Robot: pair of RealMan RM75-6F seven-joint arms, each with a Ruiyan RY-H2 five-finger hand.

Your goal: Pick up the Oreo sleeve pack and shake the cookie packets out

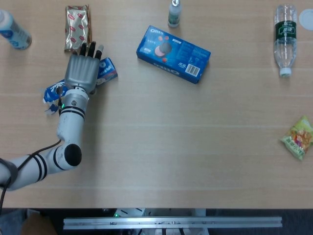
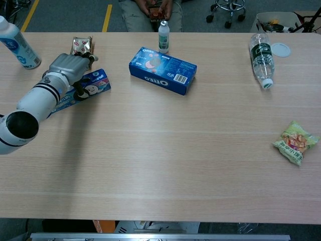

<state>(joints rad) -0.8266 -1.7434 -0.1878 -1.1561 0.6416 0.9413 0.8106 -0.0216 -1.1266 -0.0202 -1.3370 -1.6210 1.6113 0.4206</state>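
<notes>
The Oreo sleeve pack [image 1: 107, 71] is a long blue wrapper lying flat on the table at the far left, its torn end [image 1: 50, 93] pointing to the near left. My left hand [image 1: 82, 71] lies across its middle with the fingers stretched over the far edge. In the chest view the left hand [image 2: 65, 67] covers the pack [image 2: 96, 82], and the thumb sits against its near side. The pack stays on the table and its middle is hidden. The right hand shows in neither view.
A blue Oreo box [image 1: 173, 54] lies at centre back. A gold and red snack packet [image 1: 78, 28] lies just beyond the hand, a white and blue bottle [image 1: 13, 32] at far left. A small bottle [image 1: 174, 13], a lying water bottle [image 1: 284, 39] and a green snack bag [image 1: 298, 138] are further right.
</notes>
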